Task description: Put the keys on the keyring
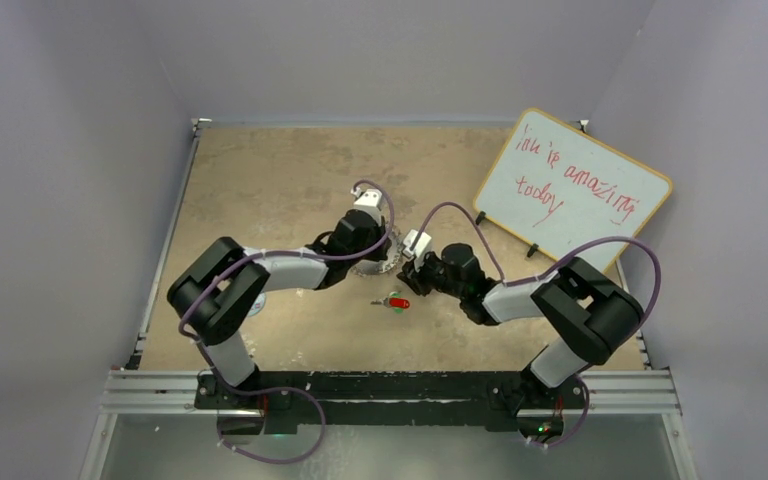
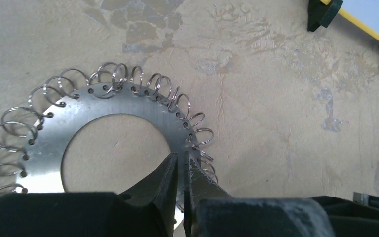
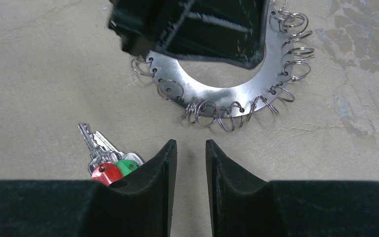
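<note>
Keyring (image 2: 128, 106) lies flat on surface (image 2: 276, 123), mid work area. Keys (image 3: 106, 158) are bunched on the surface on its near side, close to it but not touching, red and green heads together. Ring is thin sheet metal: judged stiff, light and slick, and hard to lift off a flat surface except by the edge. Its fringe of wire loops (image 3: 225, 116) looks springy and likely to snag. Keys are tiny, light and rigid. The plastic heads look like the best purchase, since they leave the metal end free. Cannot make out a hole for threading on the keys. Left claw (image 2: 181, 170) has jaws nearly together, hovering above the ring's flat band. Left arm reaches forward, elbow out to the left, wrist pitched down over the ring. Right claw (image 3: 191, 158) has jaws slightly parted with nothing between them, low over the surface, keys just beside one finger, ring ahead. Right arm folds in from the right, wrist turned toward centre. Keys not yet on the ring.
</note>
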{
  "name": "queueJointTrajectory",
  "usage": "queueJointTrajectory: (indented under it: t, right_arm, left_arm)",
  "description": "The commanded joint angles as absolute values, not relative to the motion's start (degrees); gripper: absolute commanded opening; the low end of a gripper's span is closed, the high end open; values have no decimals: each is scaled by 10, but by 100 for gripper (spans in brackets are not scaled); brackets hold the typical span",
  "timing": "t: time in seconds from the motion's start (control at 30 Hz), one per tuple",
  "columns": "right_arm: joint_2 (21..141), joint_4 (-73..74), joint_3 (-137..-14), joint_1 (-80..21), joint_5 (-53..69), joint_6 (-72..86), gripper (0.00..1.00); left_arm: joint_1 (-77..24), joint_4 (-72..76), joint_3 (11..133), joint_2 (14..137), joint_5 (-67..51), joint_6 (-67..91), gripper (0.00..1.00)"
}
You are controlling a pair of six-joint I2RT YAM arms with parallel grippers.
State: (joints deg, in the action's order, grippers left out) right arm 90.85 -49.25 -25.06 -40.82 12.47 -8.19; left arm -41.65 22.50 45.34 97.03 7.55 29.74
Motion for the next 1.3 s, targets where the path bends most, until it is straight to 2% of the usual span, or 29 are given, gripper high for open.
queueJointTrajectory:
  t: [0.0,0.2,0.67,0.87,1.13,1.27]
  right_arm:
    - [889,-535,-239,-408,100,-53,31]
    - [878,-566,-219,-409,86,-51,35]
    - [903,-590,-233,-409,157,-86,39]
    - [928,-602,-239,-423,182,-91,39]
    - [948,-610,-247,-451,150,-112,43]
    - [953,-614,-255,-455,153,-122,45]
  left_arm:
    - [-414,203,495,1014,43,273,5]
    - [-414,177,483,1030,49,270,0]
    - [-414,144,357,956,62,327,0]
    - [-414,158,348,924,35,336,0]
    - [-415,148,347,850,60,334,0]
    - [-414,160,334,817,70,331,8]
